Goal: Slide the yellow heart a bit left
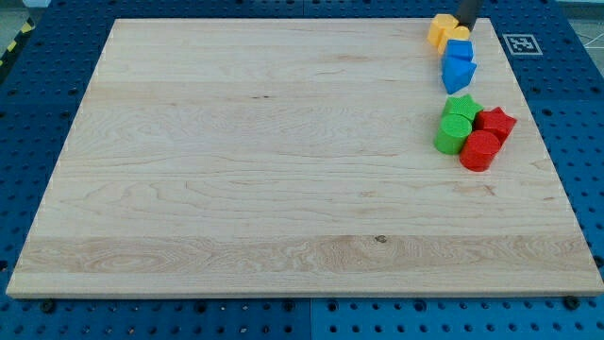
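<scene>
Two yellow blocks sit at the view's top right, touching each other. The left one (439, 29) has an angular outline. The right one (459, 35) is smaller and partly hidden, and I cannot tell which of them is the heart. My dark rod comes down from the top edge, and my tip (466, 25) is right at the upper right side of the right yellow block. A blue cube (460, 52) touches the yellow blocks from below, with a blue wedge-like block (458, 76) under it.
Below the blue blocks is a tight cluster: a green star (462, 107), a green cylinder (453, 135), a red star (495, 123) and a red cylinder (479, 150). The wooden board's top edge (283, 19) runs just above the yellow blocks. A marker tag (521, 43) lies on the blue table.
</scene>
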`<move>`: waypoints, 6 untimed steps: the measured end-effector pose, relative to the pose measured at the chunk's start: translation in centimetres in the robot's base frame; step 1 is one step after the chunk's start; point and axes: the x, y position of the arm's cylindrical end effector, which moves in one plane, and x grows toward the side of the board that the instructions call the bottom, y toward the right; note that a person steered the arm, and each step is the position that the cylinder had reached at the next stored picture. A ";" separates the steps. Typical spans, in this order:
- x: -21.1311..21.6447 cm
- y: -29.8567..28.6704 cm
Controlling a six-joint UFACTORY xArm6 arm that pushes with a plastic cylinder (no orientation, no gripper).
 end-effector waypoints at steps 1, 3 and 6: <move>0.4 -1.8; -2.7 -0.5; 2.1 2.3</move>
